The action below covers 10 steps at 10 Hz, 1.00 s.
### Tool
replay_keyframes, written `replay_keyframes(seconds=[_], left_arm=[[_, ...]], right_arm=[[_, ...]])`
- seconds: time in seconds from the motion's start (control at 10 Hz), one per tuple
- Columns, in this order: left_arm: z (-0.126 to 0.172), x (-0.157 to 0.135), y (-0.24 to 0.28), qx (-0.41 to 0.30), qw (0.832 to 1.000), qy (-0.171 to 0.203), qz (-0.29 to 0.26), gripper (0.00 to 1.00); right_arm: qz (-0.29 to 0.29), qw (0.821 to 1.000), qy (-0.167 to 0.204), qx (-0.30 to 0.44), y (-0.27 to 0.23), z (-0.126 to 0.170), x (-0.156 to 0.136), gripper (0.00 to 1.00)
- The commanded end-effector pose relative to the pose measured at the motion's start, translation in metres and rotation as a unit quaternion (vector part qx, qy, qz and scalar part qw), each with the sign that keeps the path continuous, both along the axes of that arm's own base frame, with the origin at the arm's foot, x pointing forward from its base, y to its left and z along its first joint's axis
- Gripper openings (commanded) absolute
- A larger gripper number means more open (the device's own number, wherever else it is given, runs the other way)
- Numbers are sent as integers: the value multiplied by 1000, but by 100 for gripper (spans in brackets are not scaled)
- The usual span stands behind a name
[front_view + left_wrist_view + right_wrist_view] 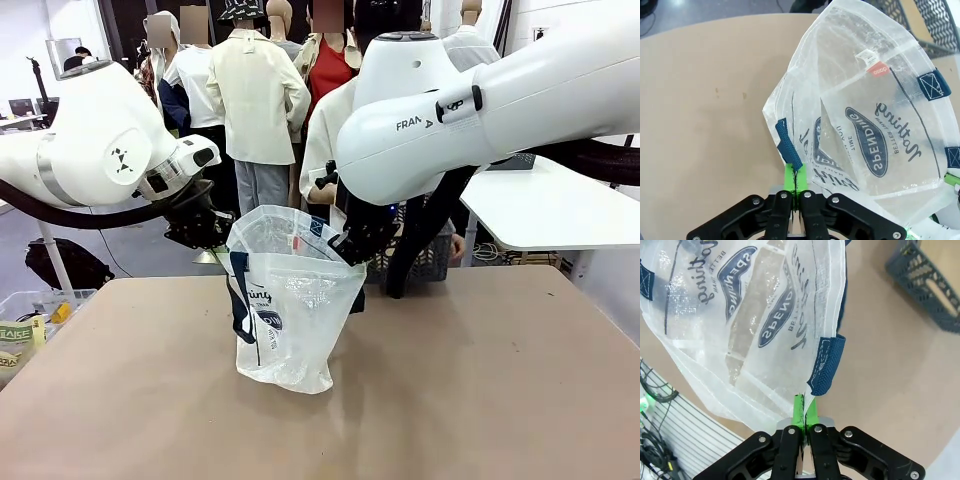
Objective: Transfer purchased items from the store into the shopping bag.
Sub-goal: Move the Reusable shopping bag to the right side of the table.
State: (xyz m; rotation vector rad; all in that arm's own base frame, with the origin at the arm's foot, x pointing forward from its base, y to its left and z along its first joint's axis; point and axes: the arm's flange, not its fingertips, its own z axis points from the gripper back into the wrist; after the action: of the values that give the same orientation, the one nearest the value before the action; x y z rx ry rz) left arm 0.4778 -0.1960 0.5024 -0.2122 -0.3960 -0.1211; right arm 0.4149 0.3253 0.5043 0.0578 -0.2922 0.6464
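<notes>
Over the tan table [500, 400], both arms angle inward; left gripper [795, 175] and right gripper [805, 411] each clamp the shopping bag [295, 300] rim (opposite sides), jaws pinched narrow.

We see the translucent, navy-handled shopping bag [290, 300] standing upright, its mouth open. The dark grey lattice store basket [926, 281] sits beyond it.

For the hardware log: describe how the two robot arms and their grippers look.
The left arm and right arm have rounded, glossy white shells. The right carries dark FRAN lettering, the left small black triangle marks. A thick black hose trails from each. The left gripper and right gripper are black bolted linkages with bright green pads.
</notes>
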Motion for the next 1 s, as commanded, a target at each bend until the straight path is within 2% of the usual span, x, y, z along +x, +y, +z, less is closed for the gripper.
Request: replay_keyframes(seconds=[0.0, 0.9], left_arm=[[2, 1, 1, 0, 1000, -1, 1, 0], [2, 1, 1, 0, 1000, -1, 1, 0]], right_arm=[[-3, 1000, -1, 0, -2, 1, 1, 0], [-3, 1000, -1, 0, -2, 1, 1, 0]])
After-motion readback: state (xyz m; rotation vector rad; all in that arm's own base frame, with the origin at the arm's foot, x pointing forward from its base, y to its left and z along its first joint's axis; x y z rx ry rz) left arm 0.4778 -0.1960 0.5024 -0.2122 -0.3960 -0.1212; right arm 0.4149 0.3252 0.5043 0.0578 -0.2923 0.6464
